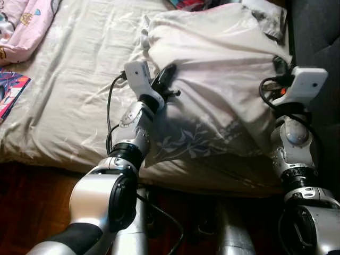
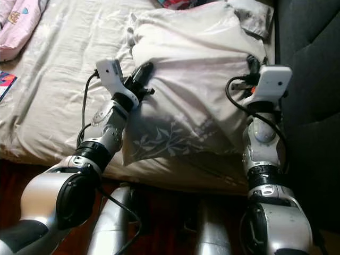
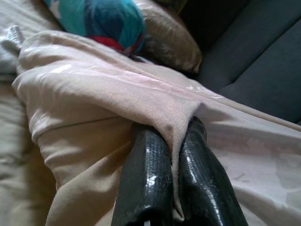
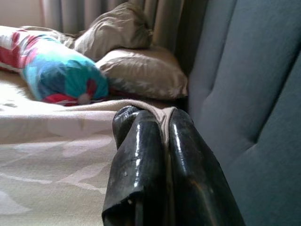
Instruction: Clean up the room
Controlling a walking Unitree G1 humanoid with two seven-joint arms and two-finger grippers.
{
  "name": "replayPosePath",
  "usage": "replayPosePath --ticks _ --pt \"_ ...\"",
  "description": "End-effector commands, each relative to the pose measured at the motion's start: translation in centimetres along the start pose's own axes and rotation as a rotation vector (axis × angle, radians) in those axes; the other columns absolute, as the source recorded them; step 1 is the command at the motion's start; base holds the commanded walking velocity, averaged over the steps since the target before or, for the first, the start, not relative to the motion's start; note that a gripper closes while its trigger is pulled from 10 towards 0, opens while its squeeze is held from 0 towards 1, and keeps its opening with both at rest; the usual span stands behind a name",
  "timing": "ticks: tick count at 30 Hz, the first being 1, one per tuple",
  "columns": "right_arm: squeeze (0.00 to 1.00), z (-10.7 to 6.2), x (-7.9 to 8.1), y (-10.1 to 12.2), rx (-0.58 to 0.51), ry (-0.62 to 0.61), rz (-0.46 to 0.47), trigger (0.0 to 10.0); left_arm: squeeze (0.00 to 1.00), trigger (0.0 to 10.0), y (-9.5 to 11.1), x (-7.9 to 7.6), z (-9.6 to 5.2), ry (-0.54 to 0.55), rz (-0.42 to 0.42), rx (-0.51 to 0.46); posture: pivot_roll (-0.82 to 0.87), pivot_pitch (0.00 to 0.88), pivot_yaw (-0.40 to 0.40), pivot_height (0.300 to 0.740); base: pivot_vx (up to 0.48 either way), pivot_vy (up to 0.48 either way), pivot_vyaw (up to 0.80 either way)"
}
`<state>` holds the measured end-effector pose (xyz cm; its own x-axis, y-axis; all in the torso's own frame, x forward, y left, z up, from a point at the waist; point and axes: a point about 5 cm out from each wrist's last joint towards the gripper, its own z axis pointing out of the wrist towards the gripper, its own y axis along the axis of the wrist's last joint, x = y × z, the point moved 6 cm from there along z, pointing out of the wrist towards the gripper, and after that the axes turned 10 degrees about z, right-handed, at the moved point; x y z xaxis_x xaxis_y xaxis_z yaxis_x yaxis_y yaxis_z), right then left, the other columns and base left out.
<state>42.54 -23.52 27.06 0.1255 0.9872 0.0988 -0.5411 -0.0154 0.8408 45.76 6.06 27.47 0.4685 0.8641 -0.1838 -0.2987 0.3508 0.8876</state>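
A beige blanket (image 1: 223, 69) with a pale leaf print lies bunched over the right half of the bed (image 1: 69, 90). My left gripper (image 1: 164, 79) is shut on a fold at the blanket's left edge; the cloth is pinched between the black fingers (image 3: 146, 179). My right gripper (image 1: 280, 66) is shut on the blanket's right edge beside the dark grey headboard (image 2: 313, 64), with fabric caught between its fingers (image 4: 141, 155).
A bright blue and red bolster (image 4: 61, 70) and beige pillows (image 4: 141, 70) lie at the bed's far end. A pink printed quilt (image 1: 24, 24) and a colourful book (image 1: 10, 90) sit at the left. Dark wooden floor (image 1: 32, 202) runs below the bed's edge.
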Motion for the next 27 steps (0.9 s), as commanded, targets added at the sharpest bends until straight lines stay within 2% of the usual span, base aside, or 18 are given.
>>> replayPosePath --ticks 1,4,5,6,11,13,15,17,18,19,20,21,23,27 --pt "0.00 -0.3 -7.5 5.9 -0.239 -0.266 -0.034 10.0 0.00 10.0 4.4 3.6 -0.5 0.112 -0.021 -0.176 0.04 0.354 0.019 0.641 0.000 0.000 0.00" --pt "0.00 -1.3 -8.9 6.1 -0.256 -0.329 -0.077 10.0 0.00 10.0 3.7 3.0 -0.5 0.065 -0.055 -0.152 0.04 0.354 0.021 0.641 0.000 0.000 0.00" --pt "0.00 -2.7 -10.5 6.4 -0.273 -0.402 -0.124 10.0 0.00 10.0 2.4 2.5 -0.7 0.020 -0.089 -0.110 0.04 0.355 0.024 0.641 0.000 0.000 0.00" --pt "0.00 -3.3 -11.2 6.5 -0.281 -0.431 -0.149 10.0 0.00 10.0 2.0 2.3 -0.9 0.000 -0.107 -0.098 0.04 0.357 0.025 0.641 0.000 0.000 0.00" --pt "0.00 -5.3 -13.5 7.9 -0.323 -0.522 -0.250 10.0 0.00 10.0 1.2 2.0 -1.4 -0.038 -0.155 -0.094 0.04 0.360 0.025 0.641 0.000 0.000 0.00" --pt "0.00 -5.9 -14.4 7.1 -0.283 -0.539 -0.262 10.0 0.00 10.0 0.9 1.9 -1.5 -0.039 -0.160 -0.082 0.03 0.361 0.026 0.641 0.000 0.000 0.00" --pt "0.00 -6.3 -14.8 5.7 -0.224 -0.542 -0.234 10.0 0.00 10.0 0.5 2.0 -1.6 -0.033 -0.165 -0.068 0.03 0.360 0.029 0.641 0.000 0.000 0.00" --pt "0.00 -6.5 -14.5 3.8 -0.150 -0.521 -0.188 10.0 0.00 10.0 0.0 2.1 -1.7 -0.020 -0.174 -0.053 0.03 0.358 0.029 0.641 0.000 0.000 0.00" --pt "0.00 -6.5 -14.5 3.8 -0.150 -0.521 -0.188 10.0 0.00 10.0 0.0 2.1 -1.7 -0.020 -0.174 -0.053 0.03 0.358 0.029 0.641 0.000 0.000 0.00" --pt "0.00 -6.4 -14.0 2.5 -0.096 -0.496 -0.150 10.0 0.00 10.0 -0.2 2.2 -1.8 -0.014 -0.172 -0.044 0.03 0.358 0.030 0.641 0.000 0.000 0.00" --pt "0.00 -6.3 -12.3 -0.9 0.046 -0.425 -0.023 10.0 0.00 10.0 -0.6 2.2 -2.0 -0.009 -0.165 -0.026 0.03 0.358 0.032 0.641 0.000 0.000 0.00" --pt "0.00 -6.3 -11.4 -2.2 0.105 -0.391 0.038 10.0 0.00 10.0 -0.7 2.2 -2.0 -0.009 -0.163 -0.021 0.03 0.358 0.032 0.641 0.000 0.000 0.00" --pt "0.00 -6.5 -8.9 -4.9 0.225 -0.294 0.087 10.0 0.00 10.0 -1.1 2.2 -2.2 -0.014 -0.158 -0.009 0.04 0.359 0.034 0.641 0.000 0.000 0.00" --pt "0.01 -7.2 -6.2 -7.6 0.350 -0.187 0.128 10.0 0.00 10.0 -1.5 2.2 -2.5 -0.024 -0.152 0.005 0.05 0.362 0.033 0.641 0.000 0.000 0.00"
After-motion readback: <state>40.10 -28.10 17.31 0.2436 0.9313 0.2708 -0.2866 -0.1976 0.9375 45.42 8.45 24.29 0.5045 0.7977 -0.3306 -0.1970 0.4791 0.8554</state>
